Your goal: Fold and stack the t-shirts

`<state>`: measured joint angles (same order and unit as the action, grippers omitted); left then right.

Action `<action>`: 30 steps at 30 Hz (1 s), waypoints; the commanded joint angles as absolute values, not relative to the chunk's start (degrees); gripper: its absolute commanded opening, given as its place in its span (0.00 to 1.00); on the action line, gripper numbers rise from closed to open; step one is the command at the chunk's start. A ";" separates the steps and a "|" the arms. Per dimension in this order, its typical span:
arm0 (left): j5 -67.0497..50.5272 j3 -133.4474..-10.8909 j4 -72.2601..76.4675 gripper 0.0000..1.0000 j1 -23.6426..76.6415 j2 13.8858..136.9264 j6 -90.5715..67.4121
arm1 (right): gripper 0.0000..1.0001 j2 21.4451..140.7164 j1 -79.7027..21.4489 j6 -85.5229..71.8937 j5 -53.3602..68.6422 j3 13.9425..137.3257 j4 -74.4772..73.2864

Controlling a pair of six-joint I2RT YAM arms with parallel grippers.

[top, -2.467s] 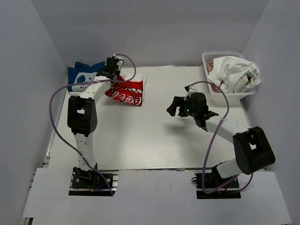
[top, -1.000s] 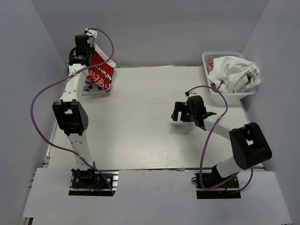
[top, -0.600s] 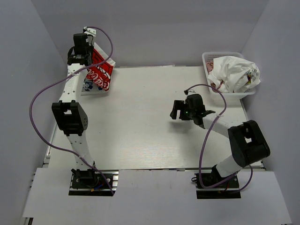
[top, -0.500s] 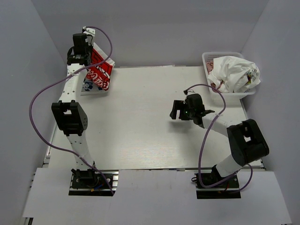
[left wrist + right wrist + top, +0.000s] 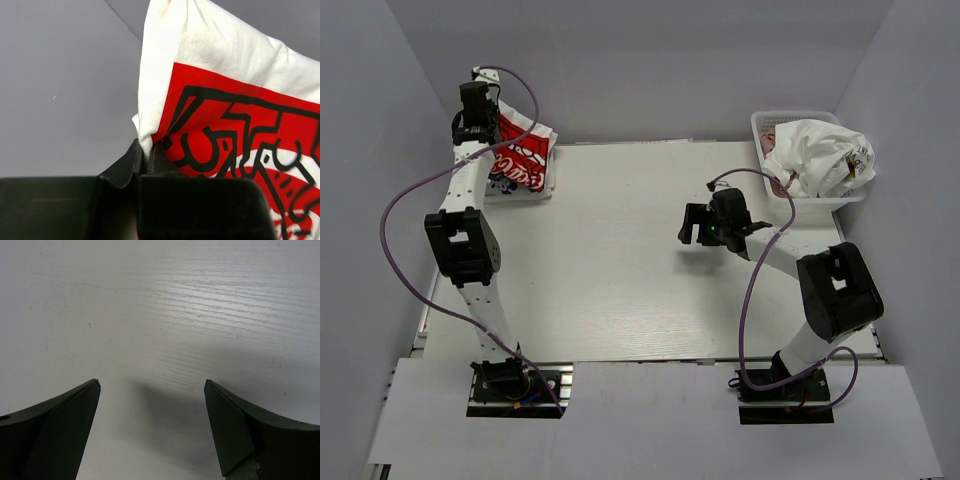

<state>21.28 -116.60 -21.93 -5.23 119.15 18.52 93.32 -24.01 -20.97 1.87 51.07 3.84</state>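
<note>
At the far-left corner, your left gripper [image 5: 146, 152] clamps the red-print tee [image 5: 230, 100] by its edge — held high, likely so it hangs clear for stacking; your right gripper [image 5: 150, 400] hovers wide open, empty, over the table [image 5: 175, 290].

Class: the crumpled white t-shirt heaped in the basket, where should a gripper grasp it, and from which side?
Probably pinch a raised fold atop the white t-shirt, from above: it bulges over the basket, whose walls block sideways approaches.

Left gripper [image 5: 476, 127] has carried the white cotton t-shirt with red print [image 5: 523, 160] from the table's left middle to its far-left corner. Right gripper [image 5: 692, 227] has edged slightly farther from its base.
</note>
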 commanded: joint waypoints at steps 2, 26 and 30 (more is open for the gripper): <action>20.93 -115.49 -14.77 0.00 -7.38 121.80 18.54 | 0.90 94.30 -24.17 -20.66 0.79 53.96 2.11; 10.21 -109.26 -28.46 1.00 -7.39 110.23 1.77 | 0.90 80.78 -24.17 -18.72 -0.53 53.62 -0.71; 10.46 -96.19 -28.93 1.00 -0.63 96.54 -3.24 | 0.90 73.22 -24.08 -20.47 1.49 47.29 -0.97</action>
<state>14.70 -103.39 -25.10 -6.31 109.43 3.20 78.00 -24.10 -19.59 -0.19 50.87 -0.95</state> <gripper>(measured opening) 0.997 0.902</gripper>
